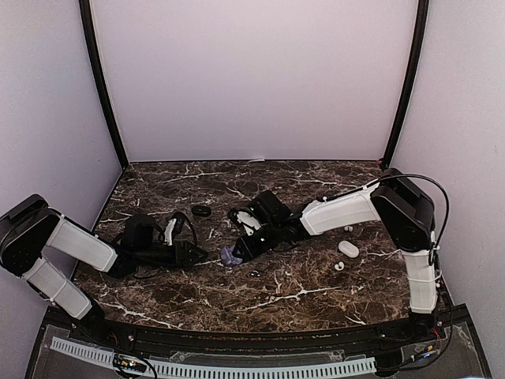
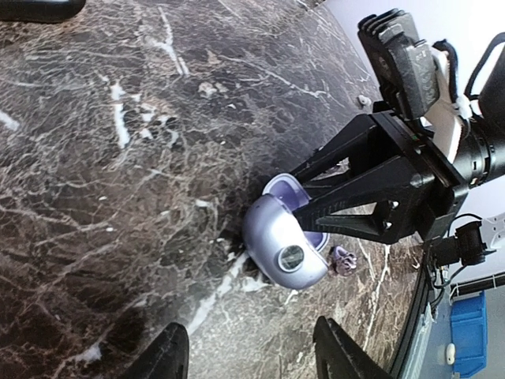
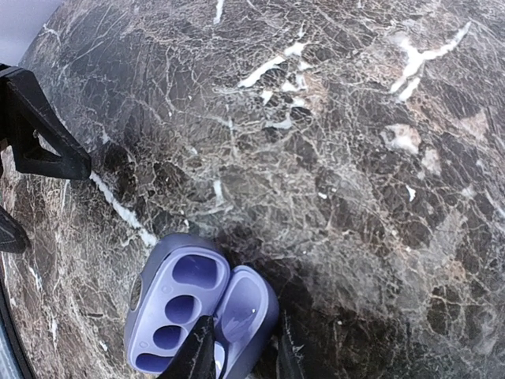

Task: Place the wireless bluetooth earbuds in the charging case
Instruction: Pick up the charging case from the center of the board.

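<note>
The lavender charging case (image 3: 177, 304) lies open on the marble with its wells empty. My right gripper (image 3: 241, 325) straddles the case's raised lid (image 3: 245, 304), one finger inside it and one outside, shut on it. From the top the case (image 1: 230, 255) sits at the table's middle under the right gripper (image 1: 236, 249). A tiny purple bud (image 2: 342, 259) lies right beside the case (image 2: 284, 253). Two tiny white earbuds (image 1: 348, 229) (image 1: 338, 266) rest far right. My left gripper (image 2: 251, 325) hangs open a short way from the case, holding nothing.
A white oval case (image 1: 348, 249) lies between the two white buds. A black oval case sits behind the left gripper (image 1: 197, 254). A small dark speck (image 1: 254, 273) lies just in front of the lavender case. Walls enclose the table on three sides.
</note>
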Controlling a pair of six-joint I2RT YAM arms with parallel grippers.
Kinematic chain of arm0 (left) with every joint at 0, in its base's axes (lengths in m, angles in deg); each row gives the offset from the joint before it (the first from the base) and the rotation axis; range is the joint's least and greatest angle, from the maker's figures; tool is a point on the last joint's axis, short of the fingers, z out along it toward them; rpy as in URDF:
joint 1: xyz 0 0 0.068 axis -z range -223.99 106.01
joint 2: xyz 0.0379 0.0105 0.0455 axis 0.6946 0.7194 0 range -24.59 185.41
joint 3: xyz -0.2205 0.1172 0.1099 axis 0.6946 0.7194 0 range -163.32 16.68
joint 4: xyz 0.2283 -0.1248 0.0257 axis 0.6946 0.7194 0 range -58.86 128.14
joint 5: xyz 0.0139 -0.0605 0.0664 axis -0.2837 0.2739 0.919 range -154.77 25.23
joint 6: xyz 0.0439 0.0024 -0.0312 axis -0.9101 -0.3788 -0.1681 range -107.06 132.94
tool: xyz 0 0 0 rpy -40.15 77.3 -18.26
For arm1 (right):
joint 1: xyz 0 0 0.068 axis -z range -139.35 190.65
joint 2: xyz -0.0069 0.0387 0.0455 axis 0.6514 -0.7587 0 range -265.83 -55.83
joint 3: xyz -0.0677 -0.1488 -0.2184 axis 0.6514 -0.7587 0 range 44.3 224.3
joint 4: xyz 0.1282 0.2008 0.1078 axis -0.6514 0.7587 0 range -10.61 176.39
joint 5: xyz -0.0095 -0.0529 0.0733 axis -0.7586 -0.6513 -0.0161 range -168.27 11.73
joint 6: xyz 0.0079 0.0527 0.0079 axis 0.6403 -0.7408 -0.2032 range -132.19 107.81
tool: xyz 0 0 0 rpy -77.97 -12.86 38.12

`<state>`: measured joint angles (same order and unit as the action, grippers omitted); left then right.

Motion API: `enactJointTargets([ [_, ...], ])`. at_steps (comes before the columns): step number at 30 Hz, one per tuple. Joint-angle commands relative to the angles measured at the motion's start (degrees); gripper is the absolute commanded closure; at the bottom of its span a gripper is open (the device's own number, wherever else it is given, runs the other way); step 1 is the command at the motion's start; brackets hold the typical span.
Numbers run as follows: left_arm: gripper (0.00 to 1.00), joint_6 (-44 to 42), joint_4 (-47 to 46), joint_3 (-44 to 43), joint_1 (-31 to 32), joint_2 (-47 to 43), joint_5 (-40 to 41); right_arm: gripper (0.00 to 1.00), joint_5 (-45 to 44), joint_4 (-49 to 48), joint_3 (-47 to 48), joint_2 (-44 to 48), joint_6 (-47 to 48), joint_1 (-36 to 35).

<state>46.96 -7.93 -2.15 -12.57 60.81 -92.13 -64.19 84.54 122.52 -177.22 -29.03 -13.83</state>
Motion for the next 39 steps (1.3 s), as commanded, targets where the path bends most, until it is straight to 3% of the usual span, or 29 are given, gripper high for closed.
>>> enactJointTargets([
  [1,0.43,-1.6,-2.5,0.0,0.2,-0.6,-4.3,0.74,1.2,-3.9,-2.3,3.3,-0.7,-0.4],
  [9,0.35,-3.8,-6.0,0.5,0.2,-2.5,-10.8,0.75,3.7,-9.5,-6.2,8.2,0.8,-0.7],
  [20,0.31,-7.7,0.9,0.0,0.2,-6.7,-6.1,0.7,-0.5,-7.1,-6.1,8.9,-0.1,-0.6],
  [29,0.32,-7.7,0.7,0.6,0.2,-7.2,-5.9,0.69,-1.0,-0.3,1.0,2.3,-1.3,0.5],
  [39,0.32,-8.0,1.1,1.3,0.2,-8.0,-5.3,0.68,2.2,1.0,4.6,-1.9,-2.2,0.5],
])
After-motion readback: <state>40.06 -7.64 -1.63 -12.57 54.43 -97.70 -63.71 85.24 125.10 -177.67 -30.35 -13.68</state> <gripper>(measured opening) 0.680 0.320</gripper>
